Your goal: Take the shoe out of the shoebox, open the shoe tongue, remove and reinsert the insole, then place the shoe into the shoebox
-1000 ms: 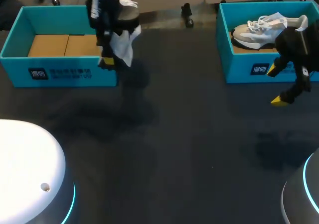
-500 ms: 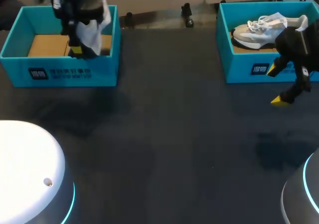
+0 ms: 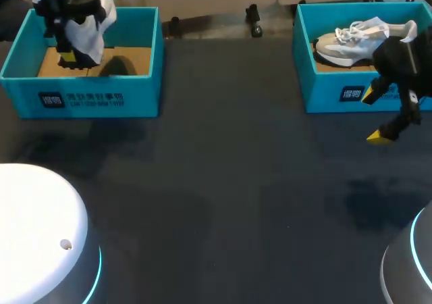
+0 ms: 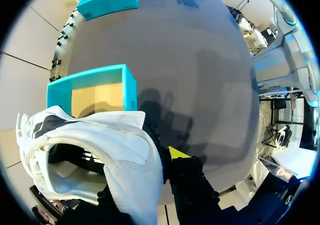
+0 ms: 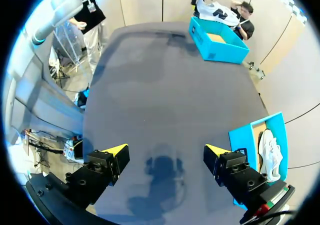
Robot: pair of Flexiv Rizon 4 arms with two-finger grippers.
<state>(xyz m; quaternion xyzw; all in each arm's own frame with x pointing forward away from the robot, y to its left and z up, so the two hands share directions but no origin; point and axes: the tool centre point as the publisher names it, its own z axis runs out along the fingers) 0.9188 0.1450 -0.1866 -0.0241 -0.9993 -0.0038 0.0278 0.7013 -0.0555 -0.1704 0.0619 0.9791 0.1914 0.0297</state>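
A white shoe (image 3: pixel 92 27) hangs over the open left teal shoebox (image 3: pixel 81 100), with my left gripper (image 3: pixel 67 59) shut on its side. In the left wrist view the shoe (image 4: pixel 100 150) fills the space between the fingers of the left gripper (image 4: pixel 150 160); one yellow tip shows and the other is hidden behind the shoe, with the box (image 4: pixel 129 87) ahead and below. My right gripper (image 3: pixel 374 115) stands open in front of the right teal shoebox (image 3: pixel 331 94), which holds a grey-white shoe (image 3: pixel 351 39). In the right wrist view the right gripper (image 5: pixel 165 150) has nothing between its fingers.
The brown cardboard floor of the left box (image 3: pixel 125 59) is bare beside the hanging shoe. Dark tabletop (image 3: pixel 236 182) spreads between the two boxes. In the right wrist view the right box (image 5: pixel 245 135) lies just beside one finger.
My left arm has carried the white shoe leftward and back, from in front of the left box's right corner to over its inside. The right arm has not moved.
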